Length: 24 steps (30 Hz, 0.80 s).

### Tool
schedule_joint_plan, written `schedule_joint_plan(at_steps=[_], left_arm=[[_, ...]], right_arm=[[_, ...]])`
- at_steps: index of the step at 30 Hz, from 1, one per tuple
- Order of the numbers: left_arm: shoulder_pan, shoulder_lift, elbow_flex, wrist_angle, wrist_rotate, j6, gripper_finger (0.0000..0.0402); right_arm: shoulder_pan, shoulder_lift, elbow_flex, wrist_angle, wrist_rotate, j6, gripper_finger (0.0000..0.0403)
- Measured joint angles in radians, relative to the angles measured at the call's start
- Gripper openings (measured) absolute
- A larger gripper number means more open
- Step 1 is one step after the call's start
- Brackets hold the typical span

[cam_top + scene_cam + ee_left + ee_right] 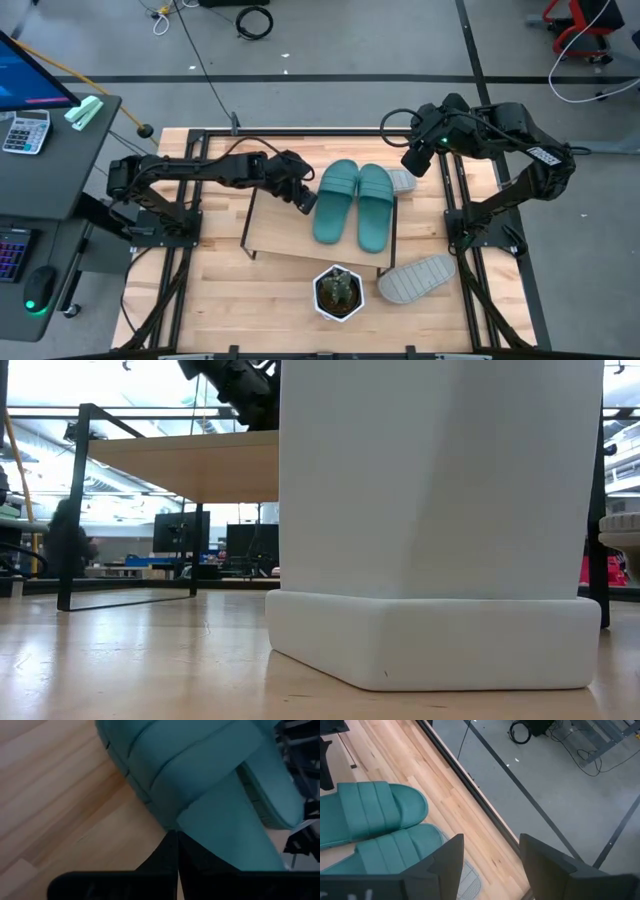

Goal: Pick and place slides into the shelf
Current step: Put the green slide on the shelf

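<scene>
Two teal-green slides (337, 200) (375, 205) lie side by side, soles down, on the shelf's wooden board (280, 225). My left gripper (303, 196) is shut at the left slide's outer side; the left wrist view shows that slide (200, 765) close up. One grey slide (403, 181) lies by the board's far right corner, partly hidden behind the right teal slide. My right gripper (414, 160) hovers open above it, its fingers (445, 865) well clear of the grey ridged sole (467, 880). The other grey slide (418, 277) lies on the table near the right. My left gripper (177, 845) has its shut fingertips against the left teal slide's outer side edge (172, 822), just beside the strap. The fingers come slanting down from the table's left. The slide lies flat on the shelf board.
A white hexagonal pot with a cactus (338, 292) stands at the table's near edge and fills the low view (430, 510). The shelf's black legs (75, 510) stand on the table. Bare table wood lies left of the shelf (200, 290).
</scene>
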Motion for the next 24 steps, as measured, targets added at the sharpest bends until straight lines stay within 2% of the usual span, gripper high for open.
schedule_joint_plan(at_steps=[24], left_arm=[[-0.032, 0.009, 0.0, 0.036, -0.047, -0.012, 0.0001]], right_arm=[[0.0, 0.0, 0.0, 0.0, 0.0, 0.0, 0.0199]])
